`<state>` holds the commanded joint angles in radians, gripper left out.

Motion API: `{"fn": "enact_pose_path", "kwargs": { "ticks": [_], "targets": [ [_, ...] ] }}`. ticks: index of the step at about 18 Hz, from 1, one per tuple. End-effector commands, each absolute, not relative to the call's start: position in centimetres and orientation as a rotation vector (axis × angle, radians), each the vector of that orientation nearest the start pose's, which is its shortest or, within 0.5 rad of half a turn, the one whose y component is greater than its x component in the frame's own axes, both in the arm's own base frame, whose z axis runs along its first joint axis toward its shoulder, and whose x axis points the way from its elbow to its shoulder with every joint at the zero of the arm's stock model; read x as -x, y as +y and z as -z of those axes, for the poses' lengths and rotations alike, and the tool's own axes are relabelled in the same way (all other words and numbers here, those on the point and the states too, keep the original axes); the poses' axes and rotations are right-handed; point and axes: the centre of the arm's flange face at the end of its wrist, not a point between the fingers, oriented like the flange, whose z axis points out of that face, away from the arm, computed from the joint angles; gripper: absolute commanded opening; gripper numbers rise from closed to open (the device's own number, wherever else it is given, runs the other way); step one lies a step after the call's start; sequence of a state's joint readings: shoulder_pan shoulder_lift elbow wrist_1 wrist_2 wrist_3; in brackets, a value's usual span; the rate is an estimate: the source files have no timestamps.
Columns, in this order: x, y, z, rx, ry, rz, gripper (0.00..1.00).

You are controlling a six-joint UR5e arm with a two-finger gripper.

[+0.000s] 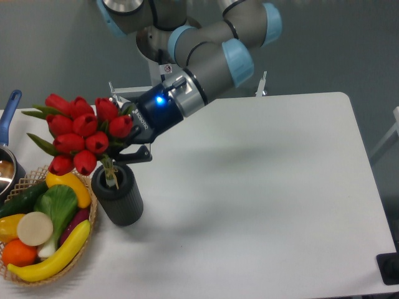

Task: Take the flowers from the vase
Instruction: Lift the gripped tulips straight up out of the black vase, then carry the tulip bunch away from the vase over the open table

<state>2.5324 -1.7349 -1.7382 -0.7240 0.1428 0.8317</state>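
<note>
A bunch of red tulip flowers [81, 134] with green leaves hangs above the vase [118, 199], a short dark ribbed cylinder on the white table. My gripper [124, 146] is shut on the flowers just below the buds, reaching in from the right. The green stem ends [111, 174] still dip into the vase's round mouth. The bunch tilts to the left, over the basket's edge.
A woven basket [25, 274] with a banana [53, 258], green vegetables, an orange and other produce sits left of the vase. A pot with a blue handle [9, 112] stands at the far left edge. The arm's base [168, 43] is behind the table.
</note>
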Motion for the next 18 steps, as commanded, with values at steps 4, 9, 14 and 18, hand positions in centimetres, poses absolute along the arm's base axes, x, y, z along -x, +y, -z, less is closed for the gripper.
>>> {"fn": "enact_pose_path", "kwargs": {
  "ticks": [4,9,14,18],
  "targets": [
    [33.0,48.3,-52.1,1.683,0.219,0.56,0.0],
    [37.5,45.1,-53.0,1.684,0.139,0.487,0.0],
    [41.9,42.1,-51.3,1.727,0.074,0.371,0.01],
    [45.2,40.2,-48.2,1.992,-0.033,0.112,0.03]
  ]
}}
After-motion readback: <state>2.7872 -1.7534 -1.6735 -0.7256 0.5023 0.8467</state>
